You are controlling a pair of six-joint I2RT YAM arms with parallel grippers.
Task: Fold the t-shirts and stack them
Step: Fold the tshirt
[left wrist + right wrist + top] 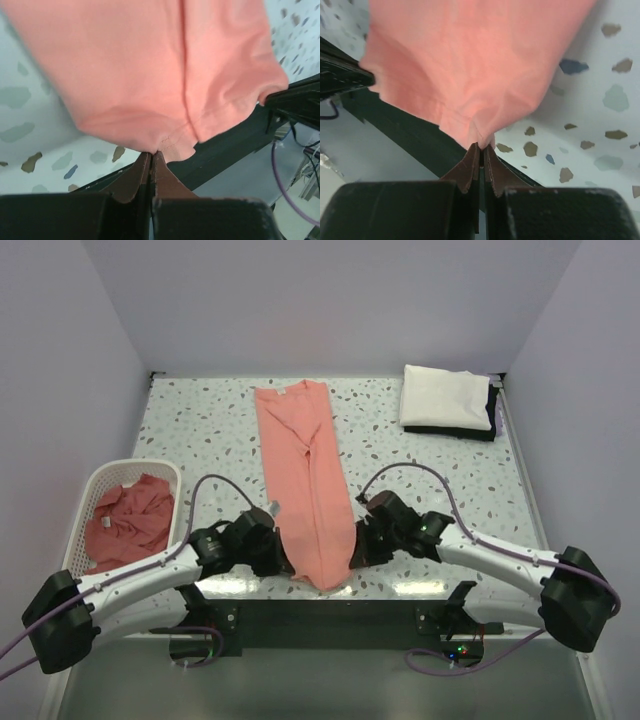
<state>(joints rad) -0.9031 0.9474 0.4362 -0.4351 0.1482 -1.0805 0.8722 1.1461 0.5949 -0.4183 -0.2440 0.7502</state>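
We have one salmon t-shirt (305,470) lying as a long narrow strip down the middle of the table (200,420), collar at the far edge and hem at the near edge. The left gripper (151,156) is pinched shut on the hem's left corner, and the right gripper (481,149) is pinched shut on its right corner, each holding only a small bite of cloth.

We judge the step in hand to be the cross fold, hem carried up towards the collar. To do it well, we should lift both corners together and at the same height, hold the hem taut between them without stretching it, and travel straight along the strip so that the side edges line up. With bites this thin, a jerk could pull the cloth free, so we would go slowly and lower the hem flat before letting go.

The wrist views show what the top view cannot: the closed jaws, the stitched hem bunched at their tips, and the hem seen against the dark mounting bar (235,145) at the near edge. Only the top view shows the whole strip, a second t-shirt (130,520) crumpled in the basket (100,475) at the left edge, and folded white and dark cloth (445,400) in the far right corner
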